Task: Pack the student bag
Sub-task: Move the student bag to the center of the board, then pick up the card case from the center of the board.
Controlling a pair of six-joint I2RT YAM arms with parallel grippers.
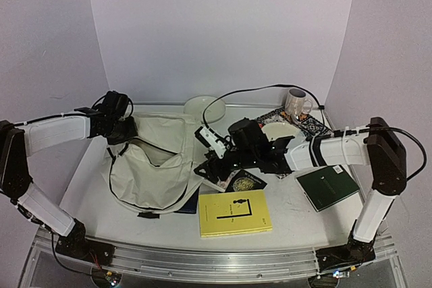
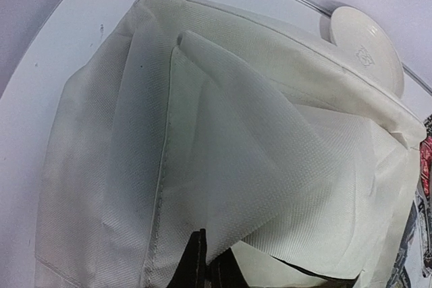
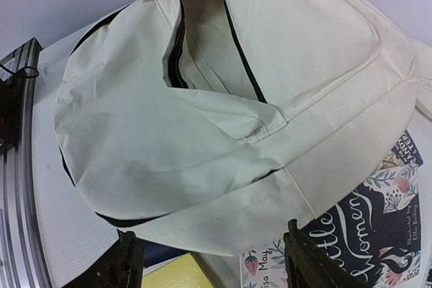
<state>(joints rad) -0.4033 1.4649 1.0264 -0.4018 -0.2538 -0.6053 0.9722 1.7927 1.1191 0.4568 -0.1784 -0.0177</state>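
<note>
The student bag (image 1: 145, 173) is lying flat on the left-centre of the desk (image 1: 290, 217). Its long axis is running from the far side toward the near edge, and its unzipped mouth is gaping upward at mid-length. A black buckle is sitting at the near end. The left claw (image 1: 121, 131) is pinching the cream fabric by the left end of the bag's mouth, fingers together on the cloth. The right claw (image 3: 214, 253) is hovering with its fingers wide apart over the bag's right edge and a dark floral book (image 3: 368, 234) just beside it. A yellow book (image 1: 235, 214) is lying near the bag's near-right side.
</note>
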